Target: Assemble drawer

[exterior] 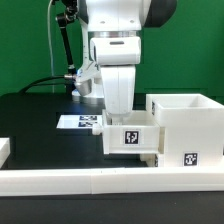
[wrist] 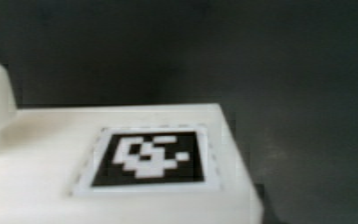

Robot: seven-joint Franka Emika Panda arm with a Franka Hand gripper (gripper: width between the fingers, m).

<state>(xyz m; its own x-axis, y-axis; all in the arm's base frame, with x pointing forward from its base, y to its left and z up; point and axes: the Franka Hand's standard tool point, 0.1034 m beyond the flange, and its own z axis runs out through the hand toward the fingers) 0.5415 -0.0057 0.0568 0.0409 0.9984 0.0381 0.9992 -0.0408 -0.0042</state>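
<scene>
Exterior view: bright, even lighting, apparently from overhead; white casing (exterior: 186, 128) and border rail (exterior: 110, 183) near overexposure; soft shadow on the black table (exterior: 35, 125). Low resolution, slight softness.
Wrist view: dimmer, strongly blurred; tag (wrist: 153, 157) edges smeared; dark background grainy, perhaps out of focus.

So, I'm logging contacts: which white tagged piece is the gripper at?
The smaller tray, directly under the gripper. The bigger open casing stands beside it on the exterior view's right, with no arm over it.
</scene>
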